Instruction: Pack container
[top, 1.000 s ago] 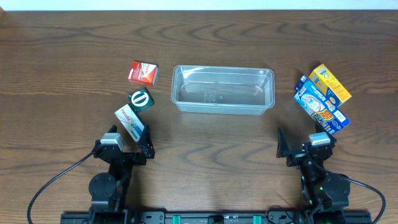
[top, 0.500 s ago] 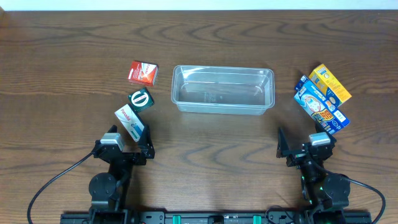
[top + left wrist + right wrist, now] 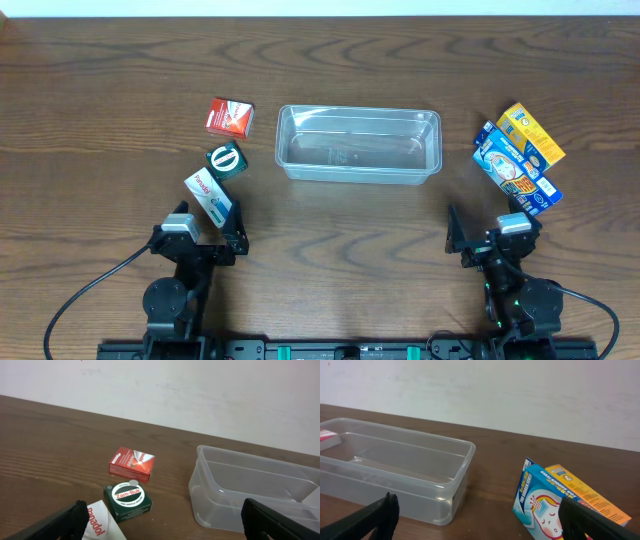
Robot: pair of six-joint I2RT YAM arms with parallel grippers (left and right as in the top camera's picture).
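Observation:
The clear plastic container (image 3: 358,143) sits empty at the table's middle; it also shows in the left wrist view (image 3: 255,485) and the right wrist view (image 3: 395,467). Left of it lie a red box (image 3: 230,116) (image 3: 132,463), a green Zam-Buk box (image 3: 226,160) (image 3: 128,501) and a white Panadol box (image 3: 208,195) (image 3: 102,522). Right of it lie a blue box (image 3: 514,172) (image 3: 547,507) and a yellow box (image 3: 531,134) (image 3: 587,497). My left gripper (image 3: 200,238) (image 3: 162,527) is open and empty, just in front of the Panadol box. My right gripper (image 3: 490,238) (image 3: 477,527) is open and empty.
The brown wooden table (image 3: 330,60) stretches back to a white wall (image 3: 165,390). Black cables (image 3: 85,290) trail from both wrists toward the front edge.

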